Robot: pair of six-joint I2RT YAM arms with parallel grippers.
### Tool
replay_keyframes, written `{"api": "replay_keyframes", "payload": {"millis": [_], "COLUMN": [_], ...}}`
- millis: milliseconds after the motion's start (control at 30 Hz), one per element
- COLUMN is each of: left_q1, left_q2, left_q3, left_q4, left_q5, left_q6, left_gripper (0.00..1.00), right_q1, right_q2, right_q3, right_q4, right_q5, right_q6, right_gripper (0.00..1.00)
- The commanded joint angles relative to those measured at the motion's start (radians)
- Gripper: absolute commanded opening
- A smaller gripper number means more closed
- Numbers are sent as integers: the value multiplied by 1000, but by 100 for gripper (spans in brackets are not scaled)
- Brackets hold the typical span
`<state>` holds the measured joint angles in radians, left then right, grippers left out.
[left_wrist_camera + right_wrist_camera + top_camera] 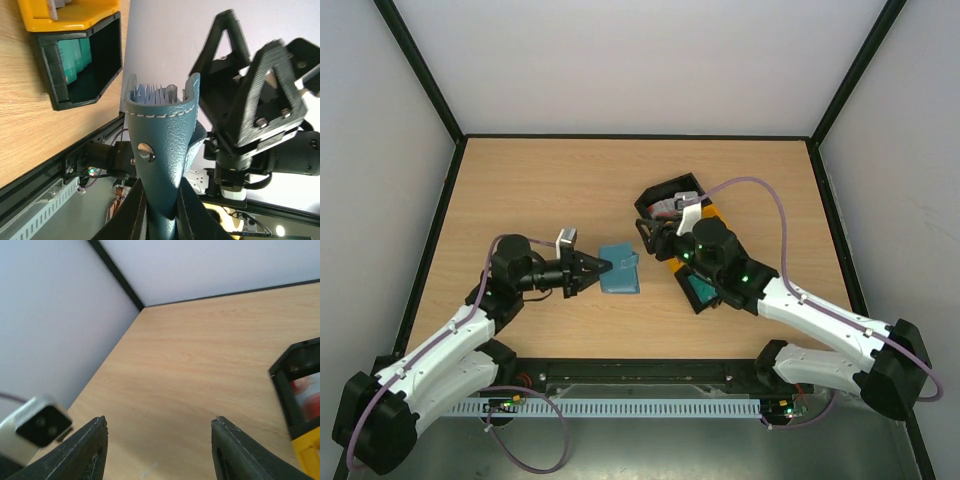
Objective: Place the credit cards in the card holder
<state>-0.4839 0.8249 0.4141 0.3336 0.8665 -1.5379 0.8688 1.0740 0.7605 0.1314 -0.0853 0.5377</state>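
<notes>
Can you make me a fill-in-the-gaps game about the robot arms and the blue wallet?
The left gripper holds the card holder; the right gripper holds ___. The right gripper's jaws stand ___. The tray has ___ bins. Missing words: nothing, open, three.

No legible text, brand, number or sign in any of the three views.

Card holder (pixel 162 150), left wrist view, centre: plain teal grain, pale stitching and one metal snap stud. No stamp or lettering can be made out.

Credit cards (pixel 306 396), right wrist view, 3 o'clock, inside the black bin (pixel 281 392): red marks on white, too blurred to tell whether they are print or a logo.

Top external view: everything is too small to read.
</notes>
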Motion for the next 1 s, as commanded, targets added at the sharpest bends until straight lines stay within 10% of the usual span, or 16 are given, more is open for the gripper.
{"api": "replay_keyframes", "payload": {"millis": [0, 133, 500, 967], "left_q1": [-5, -4, -4, -5], "left_q2": [-13, -12, 18, -13], "left_q3": [-9, 13, 100, 109], "left_q4": [-32, -130, -258, -38], "left_q5": [13, -28, -71, -105], "left_q6": [30, 111, 352, 233], "left_gripper": [2, 2, 2, 2], "right_q1": [1, 0, 1, 71], "right_q2": [-19, -67, -93, -10], "right_q3": [42, 34, -43, -209], "right_q4": [-95, -233, -173, 431], "right_q5": [256, 378, -232, -534], "right_q6": [77, 144, 236, 581], "right_gripper": [56, 58, 74, 70]}}
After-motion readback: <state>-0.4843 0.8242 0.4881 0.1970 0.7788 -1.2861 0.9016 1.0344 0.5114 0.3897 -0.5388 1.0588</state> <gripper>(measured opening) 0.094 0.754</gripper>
